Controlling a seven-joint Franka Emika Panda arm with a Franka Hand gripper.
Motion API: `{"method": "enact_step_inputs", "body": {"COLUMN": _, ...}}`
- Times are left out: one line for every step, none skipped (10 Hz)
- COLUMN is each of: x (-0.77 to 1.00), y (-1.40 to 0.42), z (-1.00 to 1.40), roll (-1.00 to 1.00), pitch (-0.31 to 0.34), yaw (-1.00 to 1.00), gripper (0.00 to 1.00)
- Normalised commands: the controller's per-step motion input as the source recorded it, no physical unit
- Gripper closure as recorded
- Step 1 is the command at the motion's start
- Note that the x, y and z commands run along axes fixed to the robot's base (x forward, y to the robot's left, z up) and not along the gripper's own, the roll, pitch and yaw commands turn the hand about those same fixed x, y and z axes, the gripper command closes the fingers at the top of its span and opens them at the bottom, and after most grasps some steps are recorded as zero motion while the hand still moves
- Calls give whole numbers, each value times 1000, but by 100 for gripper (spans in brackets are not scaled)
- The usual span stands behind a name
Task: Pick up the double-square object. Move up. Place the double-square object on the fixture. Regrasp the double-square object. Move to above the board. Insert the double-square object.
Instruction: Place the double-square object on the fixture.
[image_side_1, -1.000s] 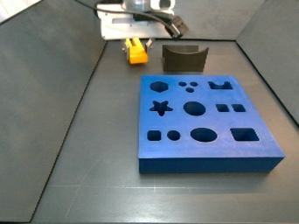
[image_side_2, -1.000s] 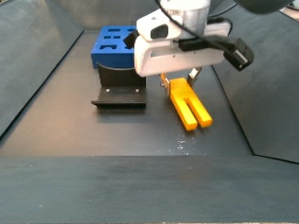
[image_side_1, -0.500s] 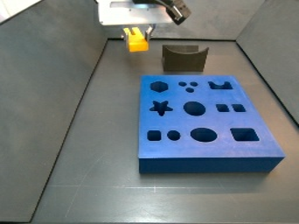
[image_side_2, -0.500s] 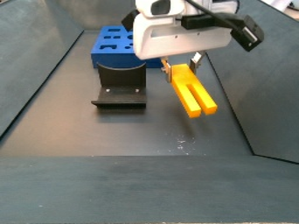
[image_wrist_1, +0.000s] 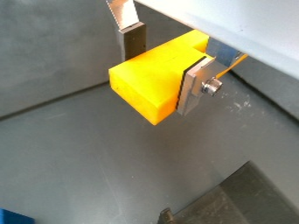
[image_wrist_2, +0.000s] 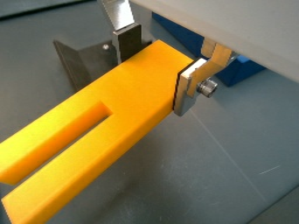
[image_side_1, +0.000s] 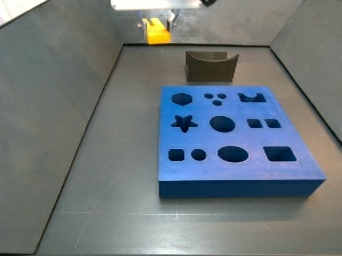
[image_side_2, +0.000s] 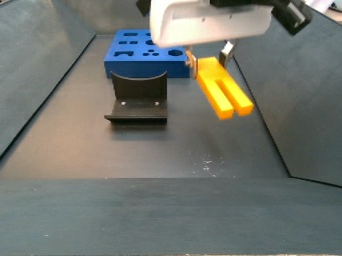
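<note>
A: Since the tool (image_wrist_2: 158, 66) is clamped on the double-square object (image_wrist_2: 87, 144) near one end, with silver fingers (image_wrist_2: 191, 87) pressed on both flanks, most of the block's length sticks out unsupported. In a side view the double-square object (image_side_2: 221, 88) hangs clear above the table (image_side_2: 160, 150), beside the fixture (image_side_2: 136, 103) and lifted well off the floor.

B: So what worries you?

A: I'd judge the long overhang could let the block pivot between the pads if the arm moves sharply. Then it would reach the fixture's notch tilted and catch an edge.

B: And the board (image_side_1: 234, 135)?

A: Well apart, in front of the fixture (image_side_1: 209, 66). A skewed set-down would spoil the regrasp, and the later insertion with it
</note>
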Motion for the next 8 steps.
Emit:
{"method": "enact_step_inputs", "body": {"x": -25, "y": 8, "z": 1000, "roll": 62, "pitch": 35, "yaw": -19, "gripper": 100}}
{"method": "enact_step_inputs", "body": {"x": -26, "y": 8, "z": 1000, "roll": 66, "pitch": 37, "yaw": -16, "gripper": 100}}
{"method": "enact_step_inputs", "body": {"x": -26, "y": 9, "z": 925, "roll": 70, "pitch": 45, "yaw": -8, "gripper": 100}}
{"method": "enact_step_inputs", "body": {"x": -20, "y": 8, "z": 801, "roll": 74, "pitch": 49, "yaw": -4, "gripper": 100}}
{"method": "enact_step_inputs", "body": {"x": -14, "y": 7, "z": 720, "roll": 77, "pitch": 50, "yaw": -2, "gripper": 100}}
{"method": "enact_step_inputs", "body": {"x": -5, "y": 9, "z": 516, "roll": 85, "pitch": 63, "yaw": 1, "gripper": 100}}
{"method": "enact_step_inputs", "body": {"x": -1, "y": 9, "z": 435, "roll": 87, "pitch": 69, "yaw": 3, "gripper": 100}}
{"method": "enact_step_inputs", "body": {"x": 4, "y": 8, "z": 272, "roll": 85, "pitch": 81, "yaw": 7, "gripper": 100}}
